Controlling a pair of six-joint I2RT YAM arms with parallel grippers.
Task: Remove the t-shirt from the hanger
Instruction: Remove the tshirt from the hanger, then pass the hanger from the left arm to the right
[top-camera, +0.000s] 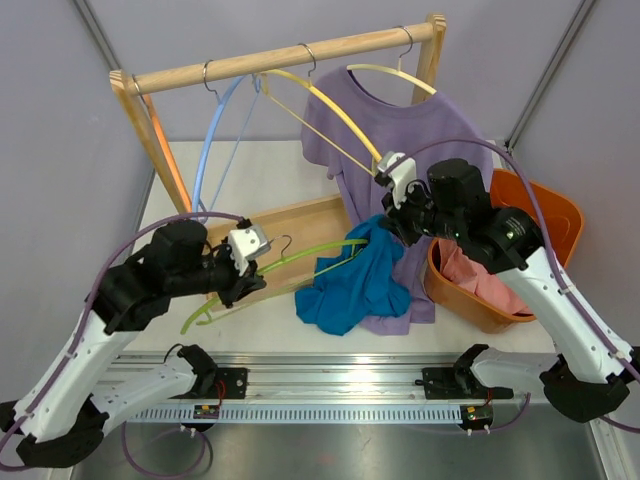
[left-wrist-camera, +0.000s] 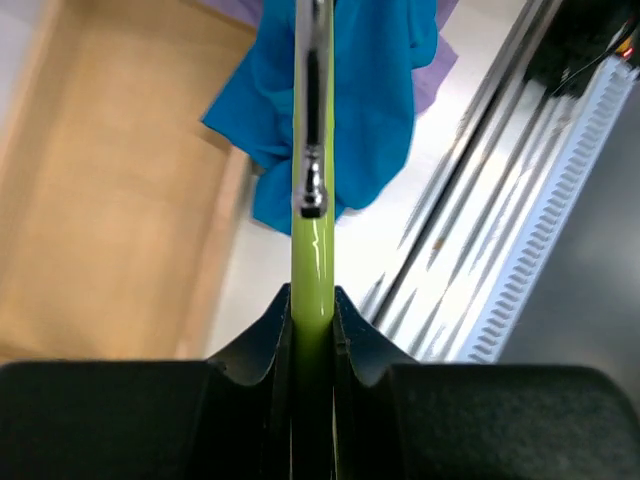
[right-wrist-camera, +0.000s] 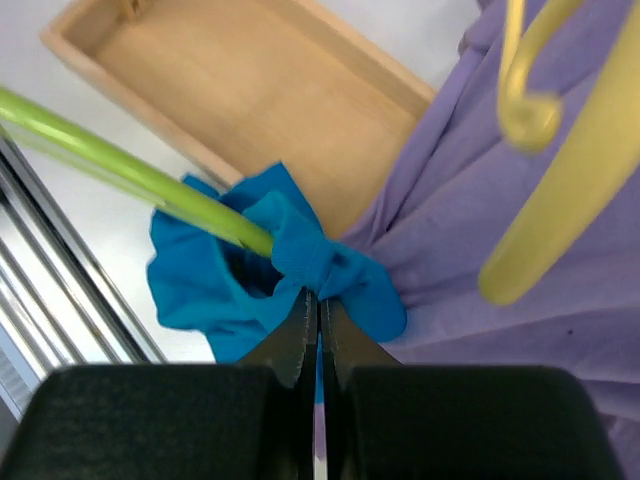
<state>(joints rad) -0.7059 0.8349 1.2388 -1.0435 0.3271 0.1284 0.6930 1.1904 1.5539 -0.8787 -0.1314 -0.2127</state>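
A blue t-shirt (top-camera: 352, 285) hangs bunched on one end of a lime-green hanger (top-camera: 300, 256) above the table's middle. My left gripper (top-camera: 248, 281) is shut on the green hanger (left-wrist-camera: 312, 260) near its metal hook (left-wrist-camera: 311, 110). My right gripper (top-camera: 385, 226) is shut on a fold of the blue t-shirt (right-wrist-camera: 330, 262), where the green hanger (right-wrist-camera: 130, 170) enters the cloth. The shirt's lower part rests on the table.
A wooden rack (top-camera: 290, 58) holds a purple t-shirt (top-camera: 400, 140) on a yellow hanger (top-camera: 330, 110) and an empty blue hanger (top-camera: 215, 130). A wooden tray (top-camera: 290, 225) lies behind the shirt. An orange basket (top-camera: 560, 215) with pink cloth stands at the right.
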